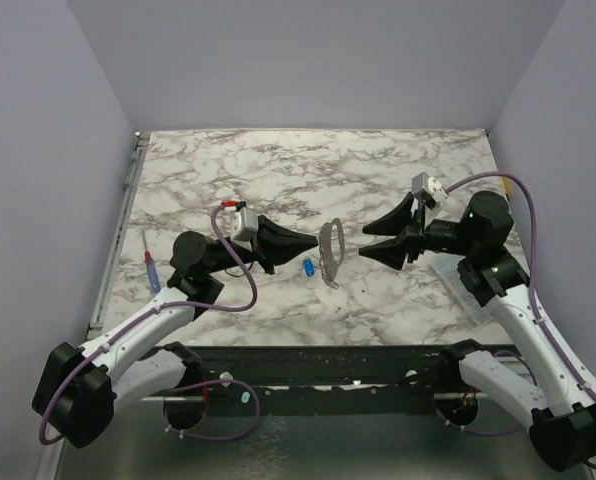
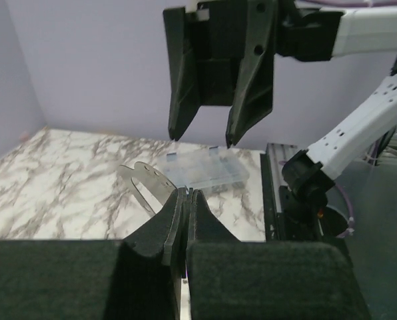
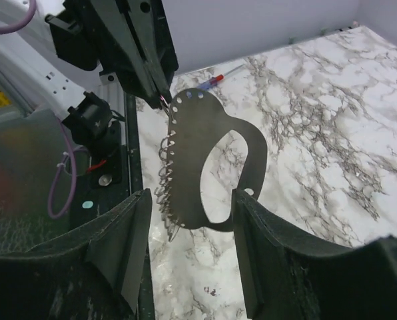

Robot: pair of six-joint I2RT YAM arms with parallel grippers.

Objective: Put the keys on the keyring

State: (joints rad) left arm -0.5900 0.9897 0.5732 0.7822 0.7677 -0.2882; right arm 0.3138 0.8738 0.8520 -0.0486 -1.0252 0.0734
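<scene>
Left claw (image 1: 311, 243) fully closed, pinching one edge of the keyring (image 3: 188, 143), a flat perforated plate fringed with wire rings, above the worktop (image 1: 278, 170). Right claw (image 1: 363, 241) faces it, part-open and gripping nothing. A small blue object (image 1: 308, 266) lies on the worktop nearby.

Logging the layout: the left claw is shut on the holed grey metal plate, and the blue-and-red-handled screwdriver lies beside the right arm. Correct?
No: the top external view shows the blue-and-red-handled screwdriver beside the left arm. The left claw is indeed shut on the holed grey metal plate.
</scene>
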